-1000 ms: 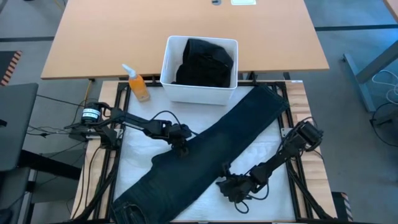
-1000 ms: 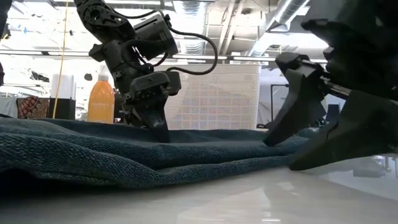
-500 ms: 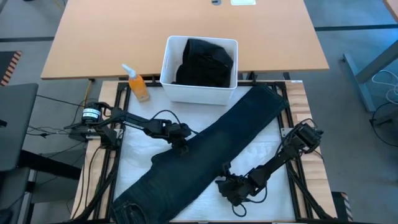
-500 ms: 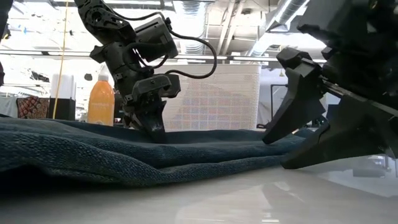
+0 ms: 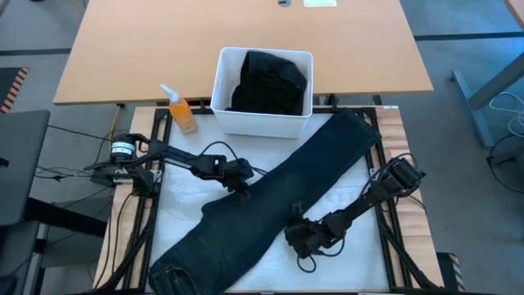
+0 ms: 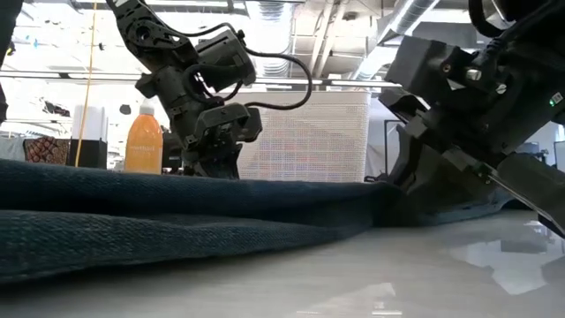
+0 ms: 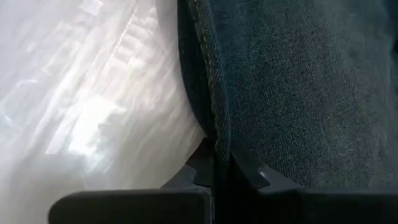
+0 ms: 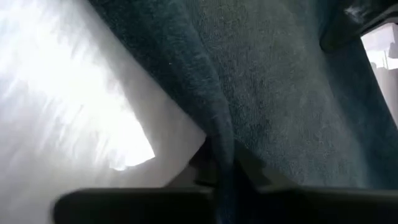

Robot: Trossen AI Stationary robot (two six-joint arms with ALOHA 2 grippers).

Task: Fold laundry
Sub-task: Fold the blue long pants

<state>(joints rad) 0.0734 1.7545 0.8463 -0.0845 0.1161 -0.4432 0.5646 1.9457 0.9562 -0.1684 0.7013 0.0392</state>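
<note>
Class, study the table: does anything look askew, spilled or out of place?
Only the dark navy trousers lie askew, slanting corner to corner across the table. Nothing is spilled: the orange spray bottle stands upright beside the white bin.

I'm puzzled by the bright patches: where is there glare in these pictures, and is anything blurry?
Left wrist view: white glare on the table beside the trousers, with the left tool soft and dark. Right wrist view: a blown-out patch of table, and the right tool blurred. Low view: ceiling lights reflect off the tabletop; the near cloth is out of focus. High view: even light.
</note>
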